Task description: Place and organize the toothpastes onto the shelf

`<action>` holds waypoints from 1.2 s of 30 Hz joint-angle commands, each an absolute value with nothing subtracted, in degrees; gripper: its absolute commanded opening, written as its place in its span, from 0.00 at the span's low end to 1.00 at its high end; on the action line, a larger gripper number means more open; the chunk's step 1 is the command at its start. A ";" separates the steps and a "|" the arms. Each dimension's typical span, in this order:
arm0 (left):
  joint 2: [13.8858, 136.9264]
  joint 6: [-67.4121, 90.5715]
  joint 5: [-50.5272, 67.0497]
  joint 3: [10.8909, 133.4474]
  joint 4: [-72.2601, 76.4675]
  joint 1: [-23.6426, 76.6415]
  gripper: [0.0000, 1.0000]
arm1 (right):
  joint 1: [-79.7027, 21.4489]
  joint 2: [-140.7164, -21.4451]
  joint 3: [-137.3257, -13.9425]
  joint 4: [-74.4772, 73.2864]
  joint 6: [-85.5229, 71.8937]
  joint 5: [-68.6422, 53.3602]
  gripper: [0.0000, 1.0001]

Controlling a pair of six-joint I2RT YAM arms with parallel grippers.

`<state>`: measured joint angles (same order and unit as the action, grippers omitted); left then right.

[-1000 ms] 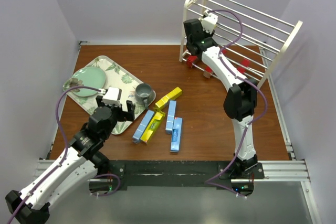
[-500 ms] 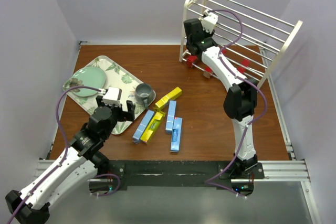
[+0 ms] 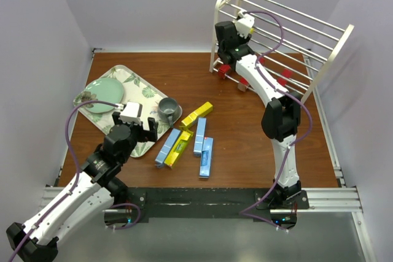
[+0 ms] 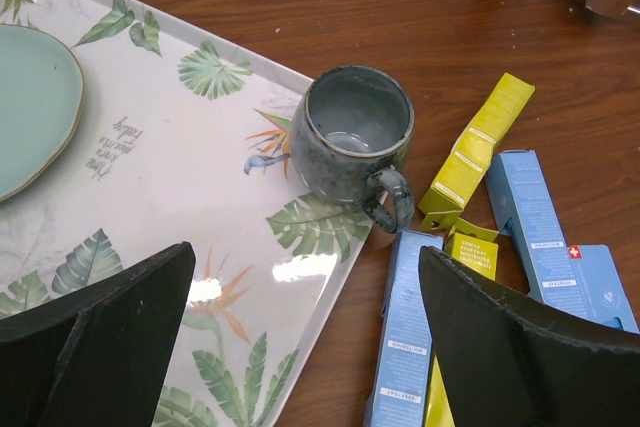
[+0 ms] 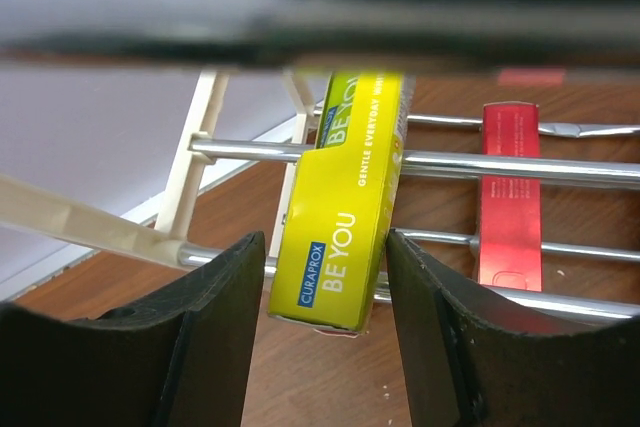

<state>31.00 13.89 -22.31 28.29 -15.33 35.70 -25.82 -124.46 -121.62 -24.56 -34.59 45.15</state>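
Right wrist view: you are placing a yellow toothpaste box [image 5: 340,207] on the shelf [image 5: 480,169], with the right gripper [image 5: 322,242] loose around its sides as it is lying across the rods, near a red toothpaste box [image 5: 508,197]. Next, I judge, you are needing to back away without dragging it. The left gripper [image 4: 300,257] is hovering spread wide and empty over the tray beside the grey mug [image 4: 350,142].

Robot lab test cell, wooden tabletop [image 3: 245,151] boxed by plain pale walls [image 3: 37,41], aluminium mounting rail [image 3: 331,199] in front
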 commanded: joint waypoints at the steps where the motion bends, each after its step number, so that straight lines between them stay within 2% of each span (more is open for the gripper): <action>1: 31.03 13.27 -21.97 30.15 -12.92 35.86 1.00 | -25.58 -122.35 -119.71 -20.66 -34.02 43.77 0.56; 10: 31.03 13.18 -21.80 30.23 -12.92 35.77 1.00 | -25.58 -119.36 -116.03 -19.43 -33.31 43.68 0.57; 17: 31.03 13.18 -21.62 30.23 -13.01 35.86 1.00 | -25.58 -113.74 -109.34 -15.56 -29.80 36.14 0.68; 24: 30.94 13.10 -21.62 30.23 -13.01 35.77 1.00 | -27.50 -103.55 -97.31 -10.55 -17.07 18.13 0.73; 26: 31.11 13.10 -21.53 30.32 -13.01 35.86 1.00 | -28.03 -100.47 -94.05 -10.89 -10.30 8.91 0.75; 29: 30.94 13.10 -21.45 30.32 -13.10 35.77 1.00 | -28.39 -97.83 -91.41 -15.88 -1.43 -4.36 0.80; 36: 31.29 13.01 -21.09 30.50 -13.01 35.77 1.00 | -28.57 -94.40 -83.35 -24.43 14.75 -20.37 0.85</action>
<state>31.03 13.89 -21.65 28.29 -15.33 35.70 -28.99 -96.60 -88.58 -18.85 1.87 -6.04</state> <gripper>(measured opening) 0.996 0.839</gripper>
